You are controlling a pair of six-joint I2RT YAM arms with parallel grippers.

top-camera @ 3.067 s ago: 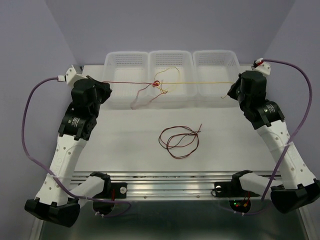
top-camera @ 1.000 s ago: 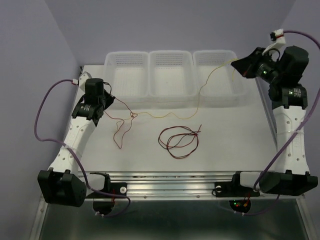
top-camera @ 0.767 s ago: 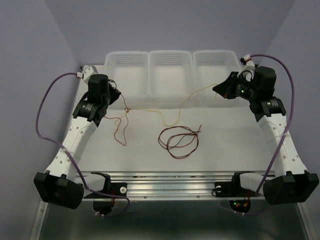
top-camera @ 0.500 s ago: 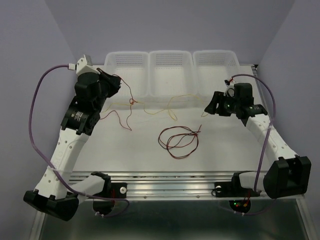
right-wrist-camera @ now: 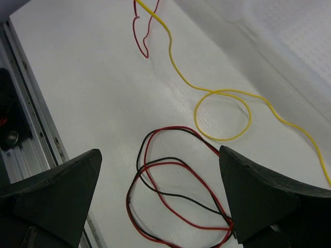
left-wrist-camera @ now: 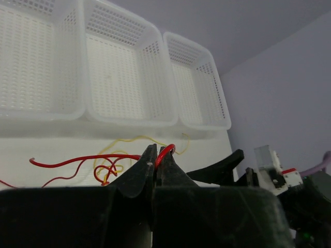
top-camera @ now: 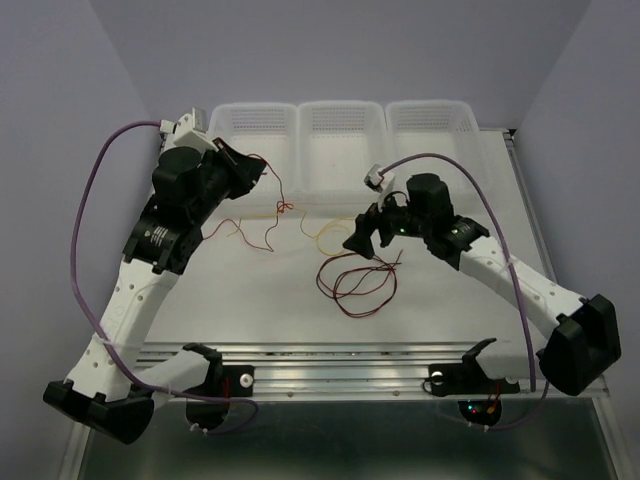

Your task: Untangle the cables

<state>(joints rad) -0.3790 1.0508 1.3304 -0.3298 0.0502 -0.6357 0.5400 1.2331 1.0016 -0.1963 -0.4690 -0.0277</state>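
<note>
far edge: baskets [top-camera: 341, 105] block | centre: red-black coil [top-camera: 352, 291]; near-left table [top-camera: 232, 305]: open

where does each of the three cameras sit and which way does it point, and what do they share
Top external: above and behind the arm bases, looking down on the table; both arms show, with the left pincer and right pincer.
Left wrist: on the left arm, looking low across the table to the baskets; its shut pincer grips the red cable.
Right wrist: on the right arm, looking down at the red-black loop and yellow cable; its open pincer frames them.
Shared: the yellow cable appears in all three.
</note>
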